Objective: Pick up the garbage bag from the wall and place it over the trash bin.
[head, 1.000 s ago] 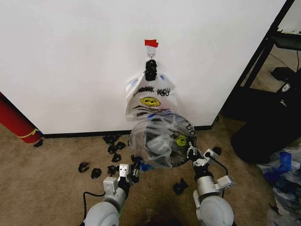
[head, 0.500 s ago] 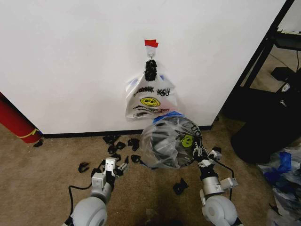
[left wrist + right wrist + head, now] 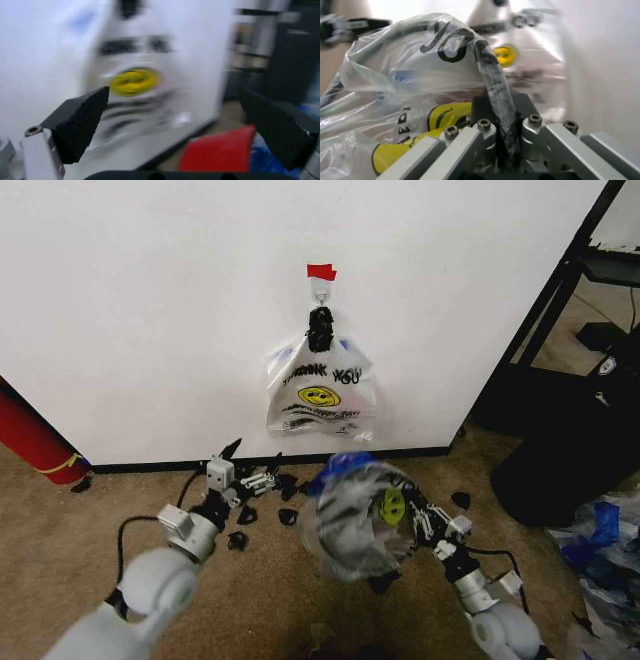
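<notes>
The right gripper (image 3: 428, 523) is well above the carpet (image 3: 90, 530), a little away from the wall (image 3: 150, 300), and its jaws are pressed together on a fold of the garbage bag (image 3: 352, 515); in the right wrist view the thin plastic strip runs down between the two metal fingers (image 3: 470, 140). The see-through bag hangs and puffs out just to the left of this gripper, with a blue patch on its top and a yellow-green mark facing the gripper. Behind it, further toward the wall, the white "THANK YOU" smiley bag (image 3: 320, 390) hangs from a small hook (image 3: 321, 296) under a piece of red tape (image 3: 321, 272), tied with a black knot. The left gripper (image 3: 250, 470) is stretched forward near the black baseboard (image 3: 150, 466), well to the left of the garbage bag and not touching it; its dark fingertips (image 3: 82, 120) stand wide apart with nothing between them. Small black scraps (image 3: 237, 541) lie on the carpet under and around the left gripper. In the left wrist view a red shape (image 3: 220, 155) shows between the open fingers, too blurred to say what it is.
</notes>
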Robot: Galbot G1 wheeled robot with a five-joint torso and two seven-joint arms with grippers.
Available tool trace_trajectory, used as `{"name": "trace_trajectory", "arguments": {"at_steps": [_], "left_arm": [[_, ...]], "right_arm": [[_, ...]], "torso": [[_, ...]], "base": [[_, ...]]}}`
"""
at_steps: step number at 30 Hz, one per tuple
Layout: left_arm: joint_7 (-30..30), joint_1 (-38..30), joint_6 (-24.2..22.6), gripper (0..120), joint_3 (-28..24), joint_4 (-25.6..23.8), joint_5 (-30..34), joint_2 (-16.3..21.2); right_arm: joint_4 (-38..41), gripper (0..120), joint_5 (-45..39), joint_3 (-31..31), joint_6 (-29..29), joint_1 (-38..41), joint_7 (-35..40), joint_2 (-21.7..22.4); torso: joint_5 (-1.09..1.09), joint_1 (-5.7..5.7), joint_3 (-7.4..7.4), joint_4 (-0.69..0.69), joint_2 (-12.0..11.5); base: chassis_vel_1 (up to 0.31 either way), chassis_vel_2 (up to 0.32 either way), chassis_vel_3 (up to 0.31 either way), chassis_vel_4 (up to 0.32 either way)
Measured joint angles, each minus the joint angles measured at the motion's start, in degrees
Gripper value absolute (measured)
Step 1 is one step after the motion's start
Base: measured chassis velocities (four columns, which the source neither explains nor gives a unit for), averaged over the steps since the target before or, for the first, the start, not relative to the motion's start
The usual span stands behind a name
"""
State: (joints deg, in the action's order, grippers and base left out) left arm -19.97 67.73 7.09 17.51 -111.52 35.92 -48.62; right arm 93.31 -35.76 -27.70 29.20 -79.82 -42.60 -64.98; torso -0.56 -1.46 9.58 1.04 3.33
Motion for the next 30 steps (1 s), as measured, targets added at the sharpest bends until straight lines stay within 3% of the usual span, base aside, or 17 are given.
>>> {"name": "trace_trajectory", "arguments": {"at_steps": [2,4,15,24,30], "left_arm": [[-6.9,-1.5,0.3,100,-0.3,2.0,0.5,0.9],[-9.8,-2.2,0.3,100,-0.8,3.0,0.5,1.2],[-21.4,-1.6,0.1,100,-1.6,4.6,-2.2,-0.5],[-20.9,-0.5,-0.2,100,-2.3,3.6,-4.9,-2.6],[-15.9,-1.0,-0.7,100,-3.1,3.7,-6.9,-3.6]], "right_arm": [[-0.1,0,-0.1,-0.6,0.0,0.2,-2.8,0.0],[-0.1,0,-0.2,-0.8,0.0,0.3,-4.1,0.0],[0.4,0,-0.7,-1.3,0.2,-0.3,-4.9,0.0],[1.5,0,-0.9,-0.6,0.5,-0.4,-4.5,-0.2],[2.5,0,-0.6,0.0,0.5,-0.6,-4.5,-0.4]], "torso": [[0.0,0.0,0.0,0.0,0.0],[0.0,0.0,0.0,0.0,0.0],[0.0,0.0,0.0,-0.01,0.0],[0.0,0.0,0.0,-0.01,0.0],[0.01,0.0,0.0,0.0,0.0]], "base": [[0.0,0.0,0.0,0.0],[0.0,0.0,0.0,0.0],[0.0,0.0,0.0,0.0],[0.0,0.0,0.0,0.0],[0.0,0.0,0.0,0.0]]}}
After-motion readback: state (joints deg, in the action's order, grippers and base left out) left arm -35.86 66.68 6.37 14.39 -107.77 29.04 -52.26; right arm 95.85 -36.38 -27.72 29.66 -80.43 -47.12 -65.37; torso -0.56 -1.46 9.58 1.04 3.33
